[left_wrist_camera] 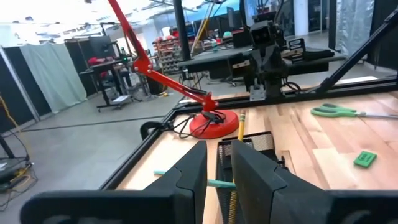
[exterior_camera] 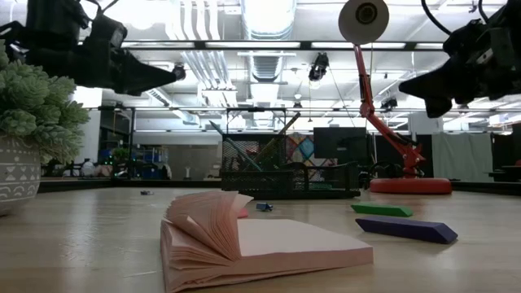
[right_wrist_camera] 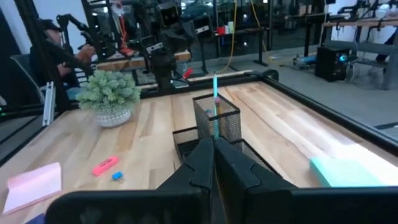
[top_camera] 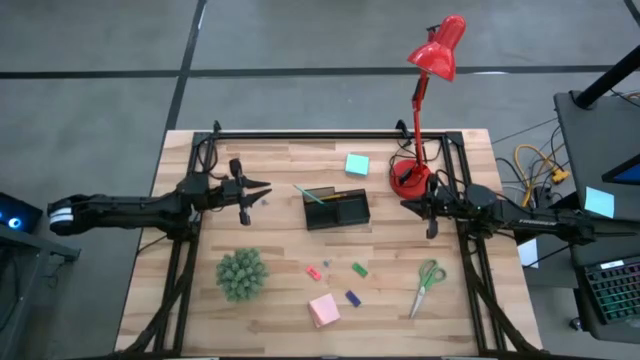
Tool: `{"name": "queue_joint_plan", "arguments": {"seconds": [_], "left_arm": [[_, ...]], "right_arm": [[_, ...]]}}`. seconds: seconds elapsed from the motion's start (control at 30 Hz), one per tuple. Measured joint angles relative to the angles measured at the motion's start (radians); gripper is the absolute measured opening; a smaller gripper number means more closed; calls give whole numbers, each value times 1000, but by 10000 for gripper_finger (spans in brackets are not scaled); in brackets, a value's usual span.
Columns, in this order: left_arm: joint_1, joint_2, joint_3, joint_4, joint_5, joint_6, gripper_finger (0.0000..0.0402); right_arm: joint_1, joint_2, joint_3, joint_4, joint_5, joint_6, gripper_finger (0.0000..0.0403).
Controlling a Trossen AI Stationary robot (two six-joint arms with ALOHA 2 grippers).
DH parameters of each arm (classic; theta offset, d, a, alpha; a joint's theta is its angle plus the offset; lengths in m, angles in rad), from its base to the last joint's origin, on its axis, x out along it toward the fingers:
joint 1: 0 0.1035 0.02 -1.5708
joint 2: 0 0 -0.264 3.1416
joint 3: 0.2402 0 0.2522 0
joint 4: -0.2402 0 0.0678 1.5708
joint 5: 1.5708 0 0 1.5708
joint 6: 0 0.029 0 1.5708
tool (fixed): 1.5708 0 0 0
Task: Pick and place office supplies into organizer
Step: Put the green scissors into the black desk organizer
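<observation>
Left gripper (top_camera: 262, 190) slightly open, empty; right gripper (top_camera: 408, 206) shut, empty. Next: open wide over scissors (top_camera: 427, 283), grip the handles.

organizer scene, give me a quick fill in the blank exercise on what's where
1. The teal pen leans out of the black ____.
2. The scissors have ____ handles.
3. The pink sticky-note pad lies on the ____, not in the organizer.
4. The lamp is ____.

Missing words: organizer; green; table; red
</observation>
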Motion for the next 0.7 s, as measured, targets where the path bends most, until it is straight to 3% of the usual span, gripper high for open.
{"name": "queue_joint_plan", "arguments": {"seconds": [0.2, 0.37, 0.53, 0.7], "left_arm": [[0, 5, -1, -2, -17, 18, 59], [0, 20, -1, -1, -45, 18, 59], [0, 19, 3, 0, -46, 17, 59], [1, 17, 7, 19, -47, 23, 59]], "right_arm": [[0, 10, 0, 60, -104, -80, 14], [0, 30, 0, 75, -109, -28, 69], [0, 54, 34, 55, -44, 164, 134], [0, 99, 123, 4, -55, 388, 155]]}}
